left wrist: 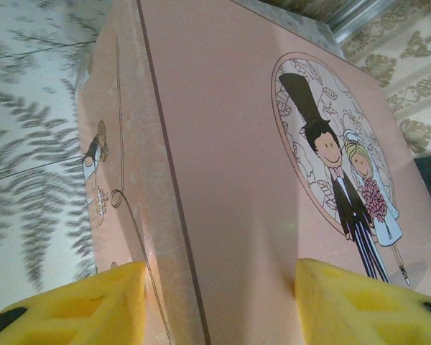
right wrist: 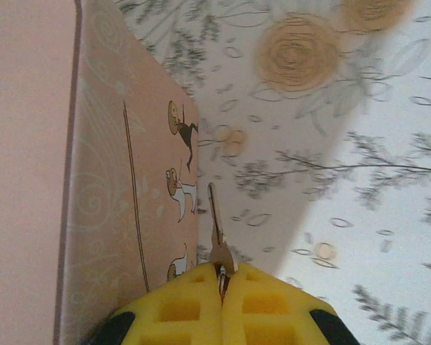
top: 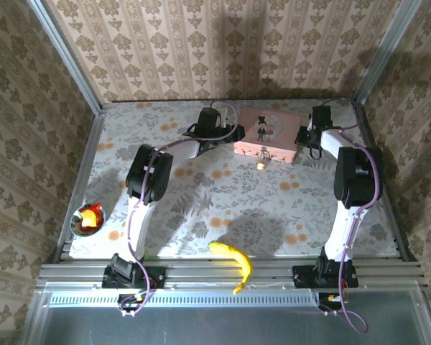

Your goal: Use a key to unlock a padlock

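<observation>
Clamping the key (right wrist: 215, 226) between clenched yellow pads (right wrist: 269, 302), the R gripper (right wrist: 223, 277) sits at the right end of the pink tin (top: 267, 131), the blade poking straight ahead, close beside the tin's printed side wall. Across the tin, the L gripper (left wrist: 219, 309) straddles a corner edge w/ jaws apart; can't tell whether it presses the tin or hangs free of it. The padlock (top: 261, 164), a tiny gold speck seen from above, sits on the floral table (top: 201, 208) right against the middle of the tin's near face, between the two grippers and in neither's grasp. Whether it is hooked to the tin is too small to tell. Step in hand, by the look of it: both hands are moving at the tin's two ends, and R has yet to bring the key to the lock. To do it well, L needs a firm, square hold so the tin can't slide. R should swing round to the near face, line the blade up w/ the keyhole before pushing, go in slow, and turn only once fully seated. The key is pinched by its head alone, so any side load could twist it in the grip; a straight-in approach looks safest. Banana (top: 233, 260) and bowl (top: 87, 219) lie well apart at the near edge, no obstacle.
</observation>
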